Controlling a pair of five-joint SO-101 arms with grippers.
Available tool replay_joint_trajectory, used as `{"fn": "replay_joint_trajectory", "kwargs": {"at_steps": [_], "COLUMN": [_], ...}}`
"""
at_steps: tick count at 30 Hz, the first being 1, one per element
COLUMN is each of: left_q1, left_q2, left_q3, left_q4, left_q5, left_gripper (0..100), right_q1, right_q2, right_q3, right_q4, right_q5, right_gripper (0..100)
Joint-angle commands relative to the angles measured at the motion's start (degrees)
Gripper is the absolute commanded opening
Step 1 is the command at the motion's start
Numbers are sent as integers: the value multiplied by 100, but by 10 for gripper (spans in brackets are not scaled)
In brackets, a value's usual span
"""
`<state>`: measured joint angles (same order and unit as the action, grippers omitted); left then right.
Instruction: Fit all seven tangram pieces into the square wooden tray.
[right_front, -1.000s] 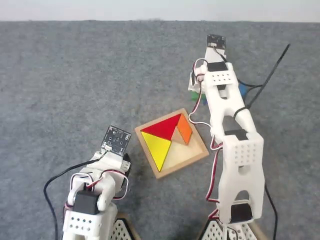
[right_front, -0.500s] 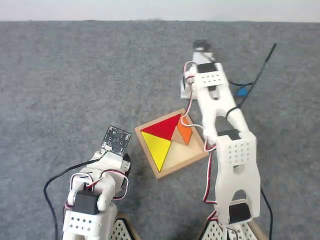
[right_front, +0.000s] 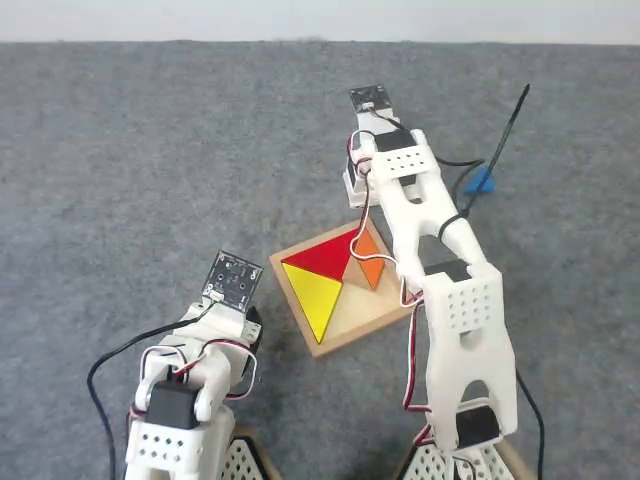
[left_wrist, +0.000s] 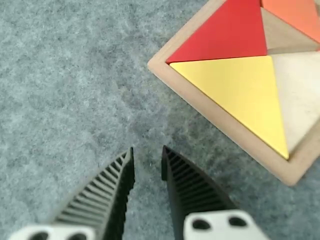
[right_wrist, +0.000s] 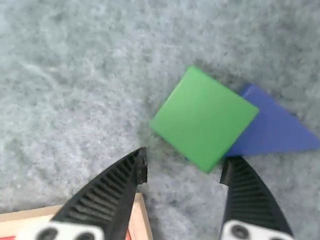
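The square wooden tray (right_front: 370, 325) lies between the arms and holds a red triangle (right_front: 325, 258), a yellow triangle (right_front: 315, 295) and an orange piece (right_front: 370, 262). My right arm (right_front: 400, 165) stretches over the tray's far corner. My right gripper (right_wrist: 186, 167) is open, its fingertips on either side of a green square (right_wrist: 204, 118) that lies flat on the carpet and partly covers a blue triangle (right_wrist: 272, 127). My left gripper (left_wrist: 147, 157) hovers over bare carpet just short of the tray (left_wrist: 200, 100), its fingers a narrow gap apart with nothing between them.
Grey carpet covers the whole table. Another blue piece (right_front: 481, 181) lies right of the right arm, beside a black cable (right_front: 505, 130). A corner of the tray (right_wrist: 142, 220) sits close under the right gripper's finger. Open carpet spreads to the far left.
The right arm has swung to the left across the far side of the tray. The left arm and the pieces in the tray have stayed put.
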<state>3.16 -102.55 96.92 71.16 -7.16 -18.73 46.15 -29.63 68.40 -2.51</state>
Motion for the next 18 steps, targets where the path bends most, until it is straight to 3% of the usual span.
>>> {"fn": "replay_joint_trajectory", "kwargs": {"at_steps": [1, 18], "left_q1": [9, 9], "left_q2": [-9, -9], "left_q3": [-40, -40], "left_q4": [26, 26], "left_q5": [35, 35], "left_gripper": [88, 88], "right_q1": [66, 382], "right_q2": [-66, -66], "right_q3": [-149, -1240], "right_q4": [-198, 593], "right_q5": [79, -440], "right_gripper": [239, 239]}}
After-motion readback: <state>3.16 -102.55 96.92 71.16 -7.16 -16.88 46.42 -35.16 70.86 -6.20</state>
